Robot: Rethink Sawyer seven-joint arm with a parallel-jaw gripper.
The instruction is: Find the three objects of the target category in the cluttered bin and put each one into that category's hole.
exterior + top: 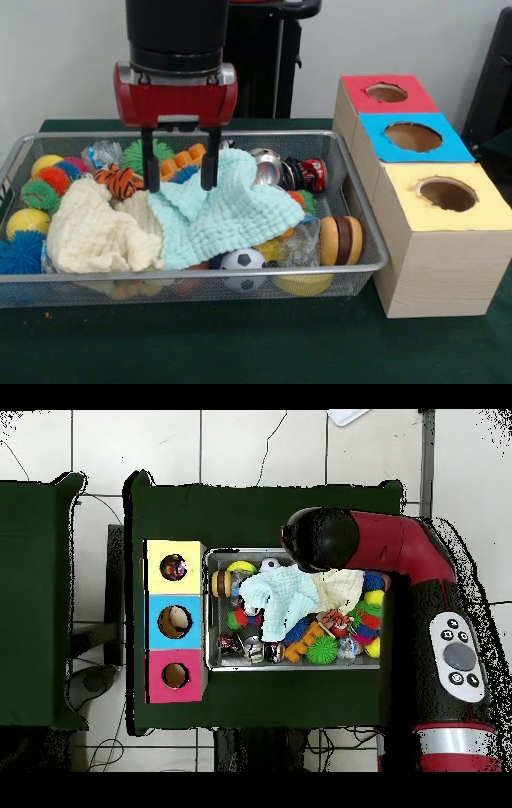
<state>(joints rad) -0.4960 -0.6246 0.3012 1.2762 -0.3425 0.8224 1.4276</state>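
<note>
The wire mesh bin is full of clutter, and it also shows in the overhead view. My gripper hangs open and empty inside it. Its left finger stands by a tiger plush. Its right finger touches the top of a mint-green cloth. A cream cloth lies beside the mint one. Three wooden boxes stand beside the bin, each with a hole: red top, blue top, yellow top.
Around the cloths lie a small soccer ball, stacked wooden discs, crushed cans, an orange toy, a yellow ball and several spiky balls. In the overhead view the arm covers the bin's right end.
</note>
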